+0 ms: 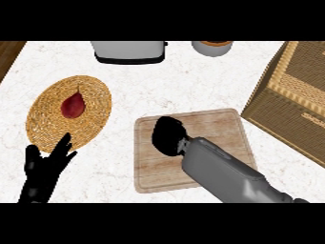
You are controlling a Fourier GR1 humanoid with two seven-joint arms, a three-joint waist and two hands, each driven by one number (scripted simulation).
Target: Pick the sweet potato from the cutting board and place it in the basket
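Honestly you're basically done: the sweet potato (73, 105) already sits in the basket (49, 125) just beyond your open left hand (44, 170), while your right hand (169, 136), fingers unreadable, hangs over the cutting board (221, 125).

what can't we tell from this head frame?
- Right hand: seen end-on over the cutting board; its fingers cannot be made out.
- Board surface under that hand and forearm: hidden.
- Toaster and cup: cut off by the top edge.
- Wicker box: cut off at the right edge.
- Sweet potato lies in the basket; its underside is hidden.
- Left hand: open; forearm cut off below.
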